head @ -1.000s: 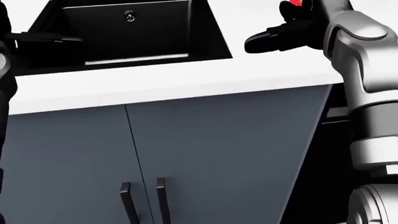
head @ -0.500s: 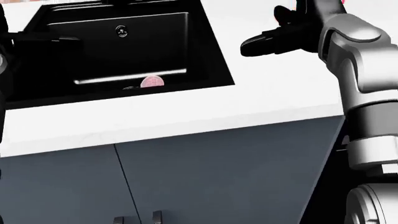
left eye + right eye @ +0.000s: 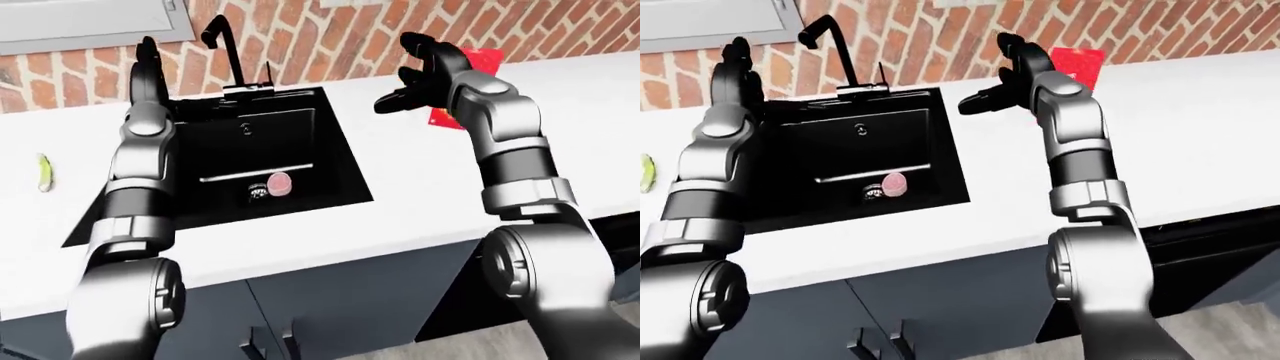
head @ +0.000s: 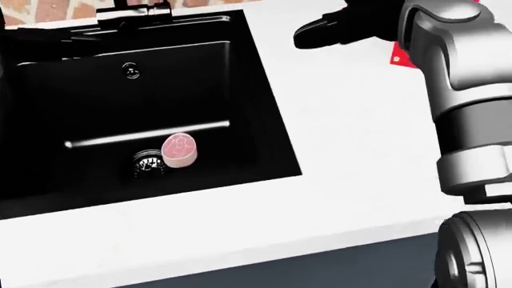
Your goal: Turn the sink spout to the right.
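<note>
The black sink spout (image 3: 222, 43) rises from its base (image 3: 246, 89) at the top edge of the black sink (image 3: 335, 154), under the brick wall. Its hooked tip points to the view's left. My right hand (image 3: 405, 79) hovers open above the white counter, to the right of the spout and apart from it, fingers spread and holding nothing. The left hand (image 3: 147, 64) is raised left of the spout with its fingers straight up, open and empty. In the head view only the spout's base (image 4: 128, 11), the right hand (image 4: 320, 31) and part of the left hand show.
A pink round slice (image 4: 180, 150) lies by the drain (image 4: 148, 163) in the basin. A red packet (image 3: 1076, 64) stands behind the right hand. A green item (image 3: 43, 171) lies on the counter at far left. Dark cabinet doors (image 3: 940, 307) sit below.
The head view has tilted upward: the cabinet doors have slid out at the bottom, and the basin floor with the pink slice has come into view. The right hand stays at upper right.
</note>
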`<state>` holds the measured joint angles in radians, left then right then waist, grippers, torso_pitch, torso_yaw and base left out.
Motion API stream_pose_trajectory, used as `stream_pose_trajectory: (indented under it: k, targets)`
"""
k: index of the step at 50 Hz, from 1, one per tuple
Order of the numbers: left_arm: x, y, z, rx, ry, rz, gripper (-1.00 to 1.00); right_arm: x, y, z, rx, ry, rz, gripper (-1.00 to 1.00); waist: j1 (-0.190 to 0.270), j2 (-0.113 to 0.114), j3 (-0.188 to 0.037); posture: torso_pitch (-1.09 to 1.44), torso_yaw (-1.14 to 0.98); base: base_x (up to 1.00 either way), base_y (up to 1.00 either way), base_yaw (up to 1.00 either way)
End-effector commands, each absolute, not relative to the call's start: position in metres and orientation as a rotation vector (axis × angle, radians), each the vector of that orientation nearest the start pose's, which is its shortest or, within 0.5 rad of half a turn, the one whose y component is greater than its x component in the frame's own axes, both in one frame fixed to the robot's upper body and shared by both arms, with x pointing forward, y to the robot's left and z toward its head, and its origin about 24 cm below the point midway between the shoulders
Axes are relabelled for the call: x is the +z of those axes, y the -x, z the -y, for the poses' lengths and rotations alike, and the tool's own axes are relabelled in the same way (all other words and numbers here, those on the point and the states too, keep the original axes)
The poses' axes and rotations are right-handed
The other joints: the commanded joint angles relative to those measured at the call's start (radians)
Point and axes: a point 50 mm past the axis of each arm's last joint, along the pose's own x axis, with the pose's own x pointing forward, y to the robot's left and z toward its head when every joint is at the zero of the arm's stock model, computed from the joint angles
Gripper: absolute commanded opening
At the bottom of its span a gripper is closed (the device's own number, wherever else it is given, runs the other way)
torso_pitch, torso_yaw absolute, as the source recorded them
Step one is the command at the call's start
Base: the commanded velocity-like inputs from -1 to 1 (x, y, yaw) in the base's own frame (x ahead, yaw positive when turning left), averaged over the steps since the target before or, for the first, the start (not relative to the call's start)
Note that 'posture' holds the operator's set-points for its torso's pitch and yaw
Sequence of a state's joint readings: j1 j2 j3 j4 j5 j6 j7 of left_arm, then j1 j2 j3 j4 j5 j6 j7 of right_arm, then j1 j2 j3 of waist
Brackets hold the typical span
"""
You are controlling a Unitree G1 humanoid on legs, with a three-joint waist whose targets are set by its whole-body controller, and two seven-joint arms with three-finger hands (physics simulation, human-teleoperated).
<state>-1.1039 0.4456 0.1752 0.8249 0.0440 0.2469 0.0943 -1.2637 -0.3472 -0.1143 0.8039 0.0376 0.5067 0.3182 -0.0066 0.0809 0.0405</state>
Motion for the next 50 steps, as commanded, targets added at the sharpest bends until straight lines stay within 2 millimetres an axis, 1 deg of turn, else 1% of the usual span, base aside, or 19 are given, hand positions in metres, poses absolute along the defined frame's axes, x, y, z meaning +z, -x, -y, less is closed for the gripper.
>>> stream_pose_trajectory:
  k: [1, 5, 8, 9, 10, 11, 12, 13, 16, 17, 18, 21, 24, 25, 29, 34, 40, 44, 50]
  targets:
    - [0.263, -0.405, -0.242, 0.326, -0.241, 0.184, 1.00, 0.298, -0.414, 0.163, 0.232, 0.166, 0.067, 1.00, -0.012, 0.016, -0.035, 0.00, 0.00, 0.37, 0.00, 0.00]
    - [0.263, -0.406, -0.244, 0.332, -0.242, 0.180, 1.00, 0.298, -0.417, 0.156, 0.248, 0.171, 0.064, 1.00, 0.001, -0.014, -0.042, 0.00, 0.00, 0.37, 0.00, 0.00]
    - [0.265, -0.407, -0.246, 0.336, -0.239, 0.177, 1.00, 0.301, -0.419, 0.152, 0.252, 0.173, 0.063, 1.00, 0.009, -0.046, -0.032, 0.00, 0.00, 0.33, 0.00, 0.00]
    - [0.266, -0.407, -0.247, 0.340, -0.238, 0.176, 1.00, 0.304, -0.419, 0.151, 0.257, 0.165, 0.067, 1.00, 0.011, -0.062, -0.018, 0.00, 0.00, 0.00, 0.00, 0.00]
    - [0.268, -0.408, -0.247, 0.340, -0.236, 0.176, 1.00, 0.305, -0.419, 0.150, 0.260, 0.163, 0.068, 1.00, 0.008, -0.069, -0.029, 0.00, 0.00, 0.00, 0.00, 0.00]
    - [0.269, -0.407, -0.248, 0.344, -0.236, 0.176, 1.00, 0.306, -0.419, 0.148, 0.265, 0.166, 0.067, 1.00, 0.004, -0.097, -0.033, 0.00, 0.00, 0.00, 0.00, 0.00]
    - [0.270, -0.408, -0.248, 0.345, -0.236, 0.176, 1.00, 0.306, -0.419, 0.148, 0.263, 0.167, 0.066, 1.00, 0.000, -0.134, -0.032, 0.00, 0.00, 0.00, 0.00, 0.00]
    - [0.271, -0.408, -0.249, 0.349, -0.235, 0.175, 1.00, 0.307, -0.419, 0.147, 0.267, 0.167, 0.067, 1.00, 0.012, -0.100, -0.027, 0.00, 0.00, 0.00, 0.00, 0.00]
    - [0.275, -0.407, -0.251, 0.356, -0.236, 0.177, 1.00, 0.308, -0.420, 0.144, 0.275, 0.172, 0.064, 1.00, 0.008, -0.125, -0.022, 0.00, 0.00, 0.00, 0.00, 0.00]
    - [0.275, -0.407, -0.251, 0.356, -0.235, 0.177, 1.00, 0.309, -0.420, 0.143, 0.278, 0.171, 0.064, 1.00, 0.007, -0.124, -0.016, 0.00, 0.00, 0.00, 0.00, 0.00]
    - [0.276, -0.408, -0.251, 0.355, -0.232, 0.175, 1.00, 0.309, -0.420, 0.143, 0.280, 0.170, 0.064, 1.00, -0.007, -0.107, -0.038, 0.00, 0.00, 0.00, 0.00, 0.00]
    - [0.279, -0.408, -0.255, 0.367, -0.231, 0.176, 1.00, 0.307, -0.421, 0.142, 0.283, 0.170, 0.060, 1.00, -0.013, -0.090, -0.043, 0.00, 0.00, 0.00, 0.00, 0.00]
    - [0.282, -0.407, -0.261, 0.385, -0.231, 0.181, 1.00, 0.307, -0.421, 0.141, 0.285, 0.170, 0.059, 1.00, -0.033, -0.042, -0.043, 0.00, 0.00, 0.00, 0.00, 0.00]
    - [0.283, -0.406, -0.263, 0.392, -0.229, 0.184, 1.00, 0.307, -0.421, 0.140, 0.288, 0.171, 0.060, 1.00, -0.027, -0.057, -0.035, 0.00, 0.00, 0.00, 0.00, 0.00]
    - [0.283, -0.406, -0.266, 0.403, -0.228, 0.181, 1.00, 0.307, -0.421, 0.140, 0.292, 0.171, 0.060, 1.00, -0.019, -0.054, -0.027, 0.00, 0.00, 0.00, 0.00, 0.00]
    - [0.287, -0.406, -0.271, 0.416, -0.215, 0.174, 1.00, 0.308, -0.420, 0.139, 0.296, 0.171, 0.063, 1.00, -0.001, -0.067, -0.031, 0.00, 0.00, 0.00, 0.00, 0.00]
    - [0.298, -0.409, -0.268, 0.360, -0.157, 0.121, 1.00, 0.309, -0.420, 0.138, 0.298, 0.172, 0.063, 1.00, 0.004, -0.060, -0.034, 0.00, 0.00, 0.00, 0.00, 0.00]
    - [0.299, -0.410, -0.267, 0.374, -0.177, 0.115, 1.00, 0.308, -0.420, 0.137, 0.305, 0.173, 0.062, 1.00, 0.001, -0.056, -0.029, 0.00, 0.00, 0.00, 0.00, 0.00]
    - [0.306, -0.407, -0.275, 0.422, -0.181, 0.121, 1.00, 0.309, -0.420, 0.137, 0.306, 0.175, 0.065, 1.00, -0.004, -0.050, -0.028, 0.00, 0.00, 0.00, 0.00, 0.00]
